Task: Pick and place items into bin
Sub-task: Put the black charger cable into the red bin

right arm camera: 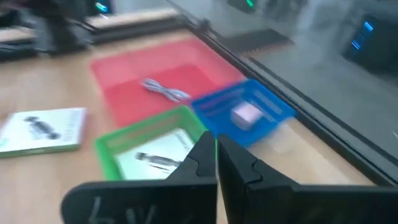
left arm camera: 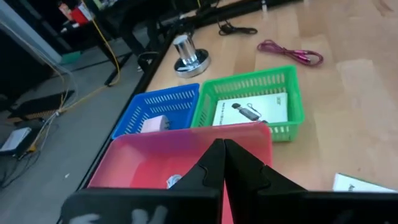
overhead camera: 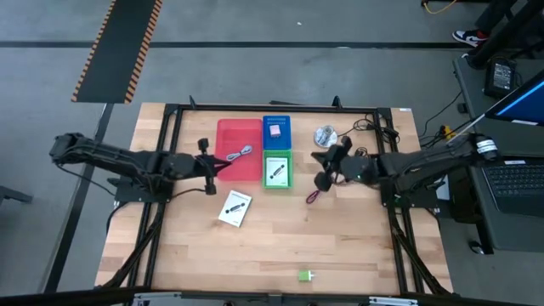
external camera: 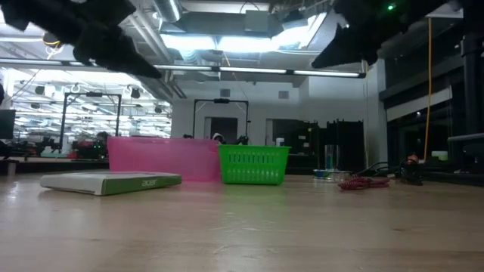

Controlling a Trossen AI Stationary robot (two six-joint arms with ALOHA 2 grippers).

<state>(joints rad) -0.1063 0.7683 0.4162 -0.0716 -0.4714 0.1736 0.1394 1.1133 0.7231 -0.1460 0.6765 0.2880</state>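
Observation:
A red bin (overhead camera: 238,136) holds a grey cable (overhead camera: 240,155). Beside it, a blue bin (overhead camera: 277,132) holds a pink block (right arm camera: 247,114), and a green bin (overhead camera: 277,170) holds a white card (left arm camera: 250,112). Another white card (overhead camera: 235,208) lies flat on the table, near a dark red cable (overhead camera: 314,197). A green block (overhead camera: 304,275) sits by the front edge. My left gripper (overhead camera: 219,164) hovers shut and empty at the red bin's left side. My right gripper (overhead camera: 319,167) hovers shut and empty, right of the green bin.
A round silver disc (overhead camera: 325,135) stands behind the right gripper, right of the blue bin. A black cable (overhead camera: 374,126) lies at the far right. Bare wood spreads across the table's near half. A laptop (overhead camera: 518,183) sits off the right edge.

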